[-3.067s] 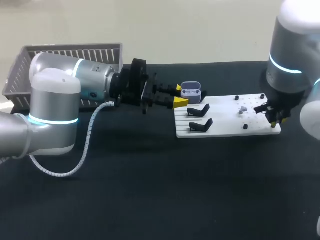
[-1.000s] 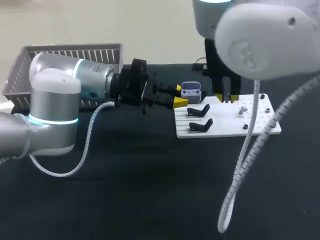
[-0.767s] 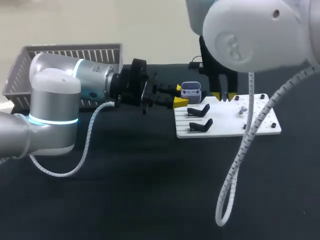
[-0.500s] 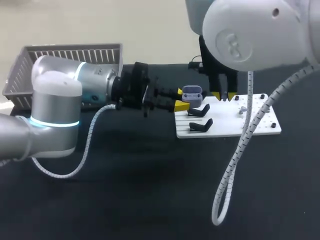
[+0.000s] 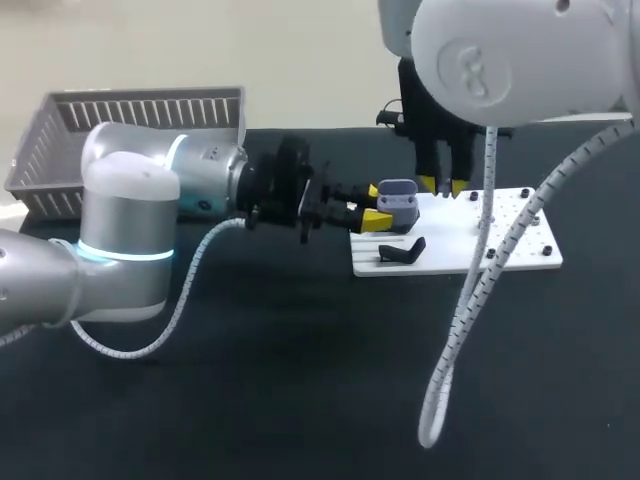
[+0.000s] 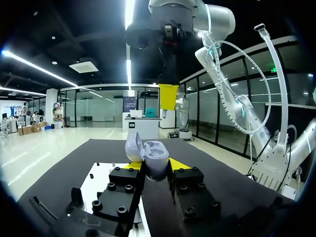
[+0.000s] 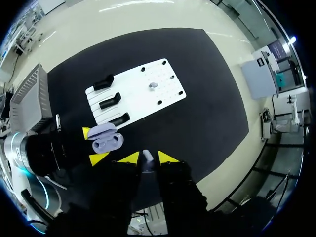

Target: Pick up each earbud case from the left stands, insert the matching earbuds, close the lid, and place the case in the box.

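I'm gripping the small lavender earbud case [image 5: 398,195] with my left gripper [image 5: 378,205]. Its yellow fingers are closing on the case's two sides, lid hanging open, and it is raised clear of the black tabletop [image 5: 300,380] at the left end of the white peg board [image 5: 520,250], just by the black stands [image 5: 402,250]. My right gripper [image 7: 147,159] is hovering close above it, fingers pinching what I'm taking for a small white earbud [image 7: 147,155]. I'm judging that case light, hard and glossy, so it is likely to twist or slip if pushed. I'd hold it low on the body, never on the hinged lid. The bud is tiny and smooth, so I'm wanting a straight drop into its well. The grey slatted basket [image 5: 60,130] is waiting far left.
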Controlling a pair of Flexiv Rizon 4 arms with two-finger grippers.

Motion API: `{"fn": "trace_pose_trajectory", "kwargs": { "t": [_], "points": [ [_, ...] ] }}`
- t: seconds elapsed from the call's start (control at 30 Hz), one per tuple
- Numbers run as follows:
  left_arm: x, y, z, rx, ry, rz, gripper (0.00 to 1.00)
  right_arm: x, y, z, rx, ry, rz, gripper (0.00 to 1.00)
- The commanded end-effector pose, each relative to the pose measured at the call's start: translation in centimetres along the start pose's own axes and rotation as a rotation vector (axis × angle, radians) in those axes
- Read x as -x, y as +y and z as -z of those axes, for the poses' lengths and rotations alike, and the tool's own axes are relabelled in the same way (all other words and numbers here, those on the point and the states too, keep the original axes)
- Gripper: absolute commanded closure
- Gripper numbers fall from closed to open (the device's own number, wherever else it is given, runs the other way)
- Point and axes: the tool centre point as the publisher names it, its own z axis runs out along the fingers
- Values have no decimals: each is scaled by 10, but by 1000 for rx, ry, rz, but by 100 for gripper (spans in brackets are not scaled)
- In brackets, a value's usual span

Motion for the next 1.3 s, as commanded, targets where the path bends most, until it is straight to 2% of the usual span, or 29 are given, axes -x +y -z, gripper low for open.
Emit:
{"fn": "trace_pose_trajectory", "kwargs": {
  "t": [0.03,0.47,1.03,1.07,1.1,1.13,1.17,1.3],
  "points": [
    [-3,3,-6,-8,0,-2,100,1,3,5,-6,15,-29,100],
    [-3,0,-14,-14,3,-7,100,5,10,-5,3,63,-145,100],
    [-3,0,-14,-14,3,-7,100,5,10,-5,3,63,-145,100],
    [-3,0,-14,-14,3,-7,100,9,13,-5,10,73,-189,100],
    [-3,0,-14,-14,3,-7,100,12,15,-6,-19,95,-243,100],
    [-3,0,-14,-14,3,-7,100,13,16,-8,-37,77,-263,100],
    [-3,0,-14,-14,3,-7,100,14,18,-8,-13,81,-296,100],
    [-3,0,-14,-14,3,-7,100,17,20,-6,-33,105,-414,100]
  ]
}}
